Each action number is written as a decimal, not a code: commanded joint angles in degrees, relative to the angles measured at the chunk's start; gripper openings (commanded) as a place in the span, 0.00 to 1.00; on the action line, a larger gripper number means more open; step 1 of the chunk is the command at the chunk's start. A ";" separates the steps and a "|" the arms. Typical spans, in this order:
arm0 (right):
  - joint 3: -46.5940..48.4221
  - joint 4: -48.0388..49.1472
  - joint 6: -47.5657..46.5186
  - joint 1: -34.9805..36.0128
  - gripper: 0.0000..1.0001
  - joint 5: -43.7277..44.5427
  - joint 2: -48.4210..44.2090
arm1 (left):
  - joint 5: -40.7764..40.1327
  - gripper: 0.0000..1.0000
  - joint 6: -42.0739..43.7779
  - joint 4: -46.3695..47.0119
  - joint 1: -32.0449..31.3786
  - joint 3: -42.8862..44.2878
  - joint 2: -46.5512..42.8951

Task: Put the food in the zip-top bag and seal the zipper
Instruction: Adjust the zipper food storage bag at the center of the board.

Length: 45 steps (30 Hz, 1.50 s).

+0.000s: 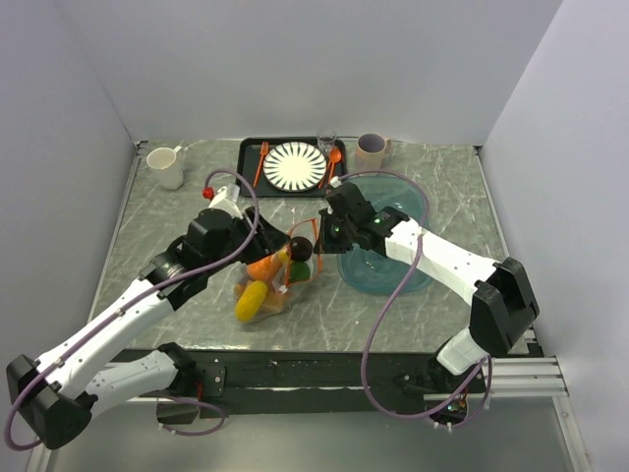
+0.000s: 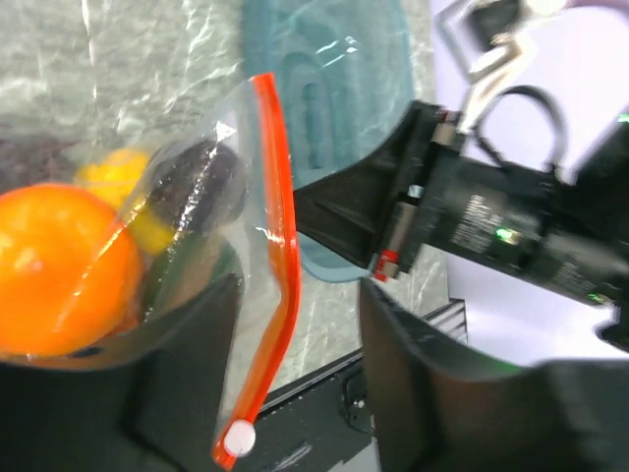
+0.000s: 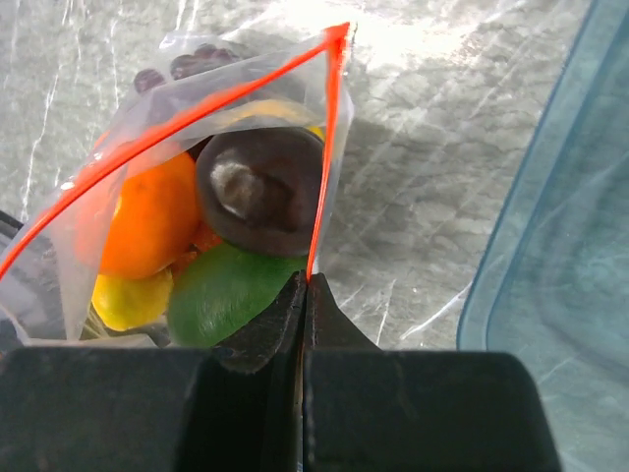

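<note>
Pinched on zipper (image 3: 326, 138) partway along one side of bag (image 3: 211, 74) mouth with right gripper (image 3: 303, 295) jaws; hovered over with left gripper (image 2: 300, 334) jaws apart; packed with food (image 3: 257, 189); flanked by tub (image 3: 560, 295).

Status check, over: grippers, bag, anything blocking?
Left gripper jaws open, zipper beyond them. Right gripper shut on zipper. Food inside zip-top bag, mouth unsealed. Teal tub alongside, not blocking.

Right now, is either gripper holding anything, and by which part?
The right gripper is shut on the bag, pinching it by its zipper. The left gripper is open with the zipper beyond its fingers, gripping nothing.
</note>
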 commanded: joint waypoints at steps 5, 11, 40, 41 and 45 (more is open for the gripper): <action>-3.24 4.25 3.07 -0.67 0.00 2.09 -3.54 | -6.65 0.67 -8.93 -2.74 -0.02 -5.28 -14.97; -5.96 6.27 4.83 -0.67 0.00 3.58 -6.00 | -2.62 0.59 -20.35 1.09 -0.19 -16.16 -22.71; -5.88 4.60 4.74 -0.67 0.00 5.34 -7.85 | -16.23 0.52 -42.17 9.81 -22.33 -24.29 -13.77; -5.88 4.51 4.74 -0.58 0.00 5.26 -7.76 | -16.76 0.52 -42.35 9.72 -22.69 -24.02 -13.32; -6.14 4.51 4.74 -0.58 0.00 4.99 -7.76 | -19.04 0.52 -44.45 10.51 -23.84 -24.45 -13.75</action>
